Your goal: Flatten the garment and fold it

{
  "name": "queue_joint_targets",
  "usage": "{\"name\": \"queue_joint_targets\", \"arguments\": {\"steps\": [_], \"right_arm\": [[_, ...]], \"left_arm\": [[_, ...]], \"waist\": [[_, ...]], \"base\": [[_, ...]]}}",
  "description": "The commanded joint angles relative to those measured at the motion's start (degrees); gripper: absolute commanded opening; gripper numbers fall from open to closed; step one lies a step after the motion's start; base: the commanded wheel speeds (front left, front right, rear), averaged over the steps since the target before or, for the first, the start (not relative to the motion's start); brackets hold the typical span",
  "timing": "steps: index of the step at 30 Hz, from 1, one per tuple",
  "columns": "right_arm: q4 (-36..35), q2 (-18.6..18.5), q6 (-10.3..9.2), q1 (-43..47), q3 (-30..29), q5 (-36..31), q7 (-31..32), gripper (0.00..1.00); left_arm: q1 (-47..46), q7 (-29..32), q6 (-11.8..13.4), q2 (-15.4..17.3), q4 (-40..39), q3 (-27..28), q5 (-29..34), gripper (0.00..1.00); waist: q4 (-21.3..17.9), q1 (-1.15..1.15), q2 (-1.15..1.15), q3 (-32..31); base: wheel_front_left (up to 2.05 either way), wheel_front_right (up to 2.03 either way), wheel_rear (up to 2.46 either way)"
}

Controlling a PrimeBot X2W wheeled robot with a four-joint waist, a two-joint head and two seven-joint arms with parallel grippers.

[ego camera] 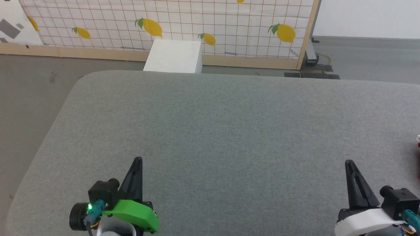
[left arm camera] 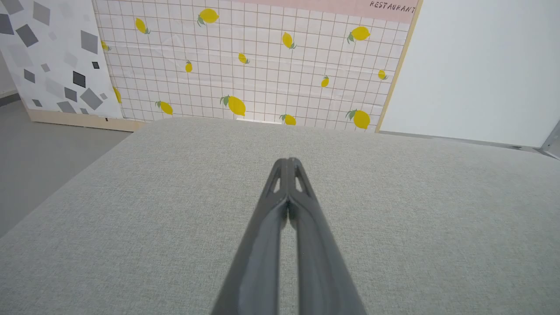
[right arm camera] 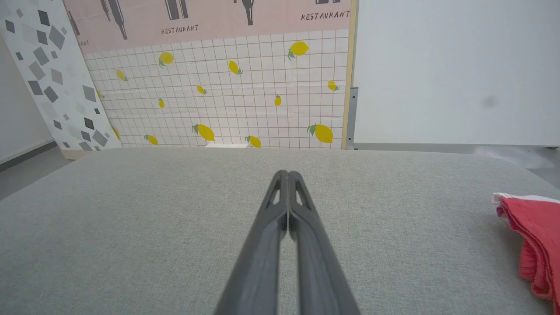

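Observation:
The garment (right arm camera: 531,236) is red with a white band and lies crumpled at the right edge of the grey padded table (ego camera: 229,124); in the head view only a sliver of the garment (ego camera: 418,141) pokes in at the right border. My left gripper (ego camera: 137,160) rests at the lower left over bare table, fingers pressed together, holding nothing. My right gripper (ego camera: 348,162) sits at the lower right, also shut and empty, to the left of the garment. In the wrist views the left gripper (left arm camera: 288,162) and the right gripper (right arm camera: 287,174) show closed fingertips above the table.
A white box (ego camera: 174,56) stands on the floor beyond the table's far edge. Behind it runs a lemon-print tiled panel (ego camera: 183,23) with a wooden base. Grey floor (ego camera: 29,88) lies to the left of the table.

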Motion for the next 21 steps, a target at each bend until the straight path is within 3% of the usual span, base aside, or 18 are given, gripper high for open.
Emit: {"name": "queue_joint_targets", "arguments": {"steps": [1,21], "right_arm": [[-0.4,0.0,-0.02,-0.9,0.3,-0.7,0.4,0.00],[-0.9,0.0,-0.03,-1.9,1.2,-1.8,2.4,0.00]], "left_arm": [[0.3,0.3,0.4,-0.1,-0.5,0.3,0.6,0.00],[0.5,2.6,1.3,-0.1,-2.4,1.0,2.4,0.00]], "waist": [[0.0,0.00,0.00,0.0],[-0.4,0.00,0.00,0.5]], "base": [[0.00,0.00,0.00],[0.00,0.00,0.00]]}}
